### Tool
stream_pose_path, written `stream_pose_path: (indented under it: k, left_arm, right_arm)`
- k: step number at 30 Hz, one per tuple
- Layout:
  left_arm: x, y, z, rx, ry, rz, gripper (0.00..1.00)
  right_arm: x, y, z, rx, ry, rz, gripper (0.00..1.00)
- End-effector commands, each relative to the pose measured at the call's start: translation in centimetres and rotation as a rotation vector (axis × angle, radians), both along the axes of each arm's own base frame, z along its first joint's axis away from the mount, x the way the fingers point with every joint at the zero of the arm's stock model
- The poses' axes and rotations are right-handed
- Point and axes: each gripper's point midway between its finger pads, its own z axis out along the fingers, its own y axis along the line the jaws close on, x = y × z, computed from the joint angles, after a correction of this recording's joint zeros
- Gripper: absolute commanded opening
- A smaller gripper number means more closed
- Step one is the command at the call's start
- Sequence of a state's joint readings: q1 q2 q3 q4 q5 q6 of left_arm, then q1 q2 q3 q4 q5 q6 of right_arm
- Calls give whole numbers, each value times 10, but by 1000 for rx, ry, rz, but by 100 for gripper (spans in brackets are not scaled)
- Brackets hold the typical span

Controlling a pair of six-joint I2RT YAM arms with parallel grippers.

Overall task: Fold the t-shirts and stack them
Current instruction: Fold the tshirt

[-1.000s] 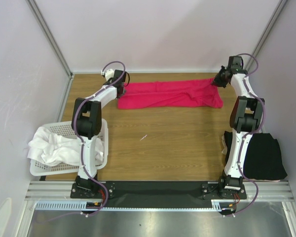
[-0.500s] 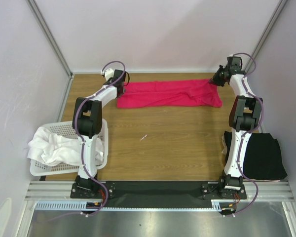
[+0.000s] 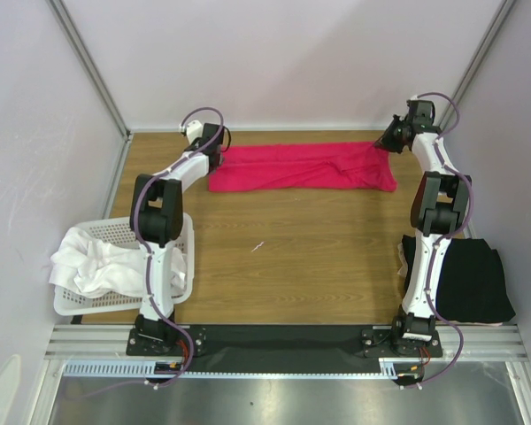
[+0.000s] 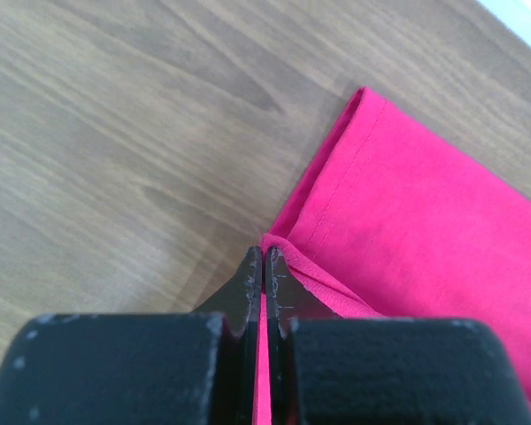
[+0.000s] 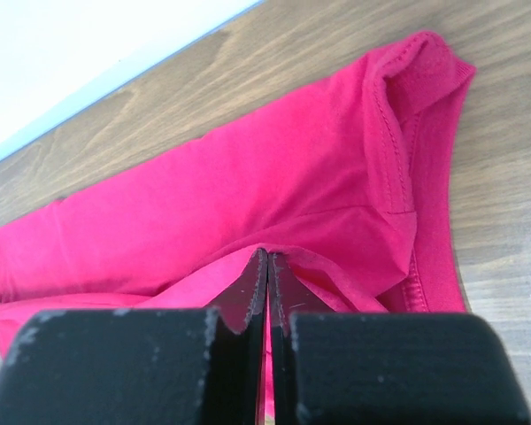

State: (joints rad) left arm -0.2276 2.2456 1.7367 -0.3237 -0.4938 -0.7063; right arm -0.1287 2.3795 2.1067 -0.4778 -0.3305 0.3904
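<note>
Crimson-pink soft fabric t-shirt [image 3: 301, 166] lies as a long, rumpled band at the far side of the wooden surface [image 3: 292, 257]. Its lower layers are hidden under the top fold, and I cannot tell which end is the neck. Its long axis runs left to right, parallel to the far edge.

My left gripper [image 4: 264, 266] is closed to a hairline on the band's left end, with a thin pink fold pinched between its fingers. My right gripper [image 5: 265, 266] is clamped just as tightly on a raised fold at the right end, beside a stitched hem that curls over.

At the near right, a black fabric t-shirt [image 3: 473, 279] lies flat, its left part hidden behind my right arm [image 3: 435, 212]. At the near left, white fabric t-shirts [image 3: 93, 261] are heaped in a white perforated plastic basket [image 3: 188, 248] and spill over its left rim. My left arm [image 3: 155, 212] hides part of them.
</note>
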Motion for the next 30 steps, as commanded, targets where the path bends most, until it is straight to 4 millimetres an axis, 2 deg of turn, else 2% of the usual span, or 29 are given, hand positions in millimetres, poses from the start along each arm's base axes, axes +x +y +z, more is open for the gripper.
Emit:
stream_pose_path:
  k: [1,3,4,5,6,7,9,10,13,14,15,16,17,18,19,20,21,22,23,24,25,26,27,30]
  left_arm:
    - [20,8,17,7,-65,12,2]
    - [24,7,19,5,-73,10,9]
    - [25,6,21,1,-79,6,21]
    - [28,6,27,10,-89,-7,23]
    - [30,6,31,17,-98,-11,32]
    - [32,6,41,18,-120,-14,39]
    - [36,7,55,31,-145,-25,46]
    - [38,7,68,37,-169,-31,50]
    - [44,2,101,49,-226,-78,58]
    - [43,0,121,59,-258,-105,61]
    - [42,-6,127,53,-266,-138,63]
    - [39,-14,132,55,-268,-169,71]
    - [32,-18,138,67,-257,-198,73]
    - [27,-24,137,55,-246,-224,76]
    - [20,-33,136,45,-230,-252,81]
    - [9,-36,120,33,-188,-266,82]
    - [-1,-40,121,13,-173,-279,83]
    - [-9,-48,115,-27,-158,-302,84]
    - [-23,-48,93,-45,-102,-309,84]
    - [-33,-47,94,-59,-92,-304,84]
    - [-41,-48,87,-74,-73,-305,84]
    - [-55,-45,69,-81,-32,-295,84]
    - [-59,-44,71,-88,-41,-294,84]
    - [-72,-44,55,-92,8,-316,84]
  right_arm:
    - [18,-4,22,-4,-95,18,0]
    - [21,-1,29,7,-118,39,2]
    - [22,2,28,13,-120,53,11]
    - [23,3,32,14,-127,66,18]
    - [26,3,41,8,-145,74,24]
    - [27,3,47,4,-157,78,40]
    - [28,1,57,-19,-173,93,57]
    - [31,0,75,-35,-208,95,68]
    - [25,-9,95,-81,-208,70,77]
    - [20,-14,106,-103,-211,46,77]
    - [12,-17,103,-110,-180,31,78]
    - [5,-21,104,-118,-167,15,78]
    - [-10,-23,73,-117,-83,7,77]
    - [-19,-26,84,-124,-95,-4,77]
    - [-27,-31,77,-123,-74,-18,75]
    - [-47,-32,43,-112,15,-21,74]
    - [-56,-32,52,-113,3,-21,73]
    - [-66,-35,42,-118,32,-22,70]
    - [-76,-37,37,-134,55,-27,68]
    - [-92,-36,24,-145,93,-23,67]
    - [-98,-37,21,-157,104,-22,65]
    - [-103,-41,16,-184,111,-23,63]
    - [-113,-40,4,-190,144,-18,62]
    - [-120,-44,-4,-224,164,-9,57]
